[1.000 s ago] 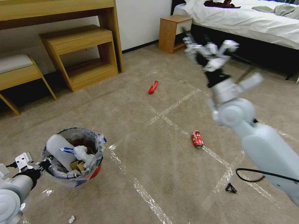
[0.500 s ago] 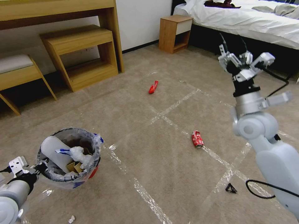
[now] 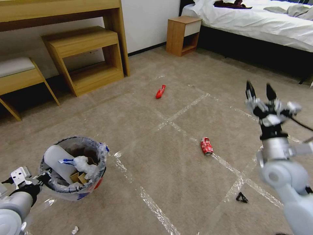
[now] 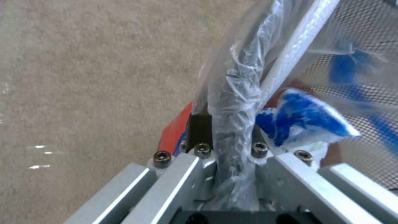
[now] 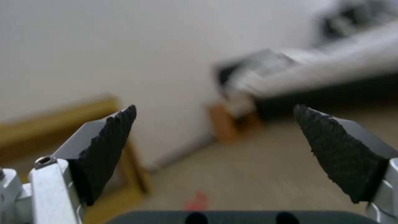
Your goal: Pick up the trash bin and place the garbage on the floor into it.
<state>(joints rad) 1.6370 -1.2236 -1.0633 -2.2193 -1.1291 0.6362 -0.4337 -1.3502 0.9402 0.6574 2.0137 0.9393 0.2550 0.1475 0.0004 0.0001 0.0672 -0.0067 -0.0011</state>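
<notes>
1. The left gripper, low at the near left, was closed on the rim of the trash bin, with the bag liner pinched between its jaws.
2. The right gripper stood at the right, pointing up and away, jaws wide apart and empty.
3. A red can lay on the floor between the arms; a red wrapper lay farther away.

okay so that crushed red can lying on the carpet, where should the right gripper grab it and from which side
Grip the red can across its crushed middle, coming straight down from above. It lies on its side on the floor with bare carpet all round, so the narrow dented waist is likely the easiest span. The right gripper has its jaws open, raised off to the can's right.
</notes>
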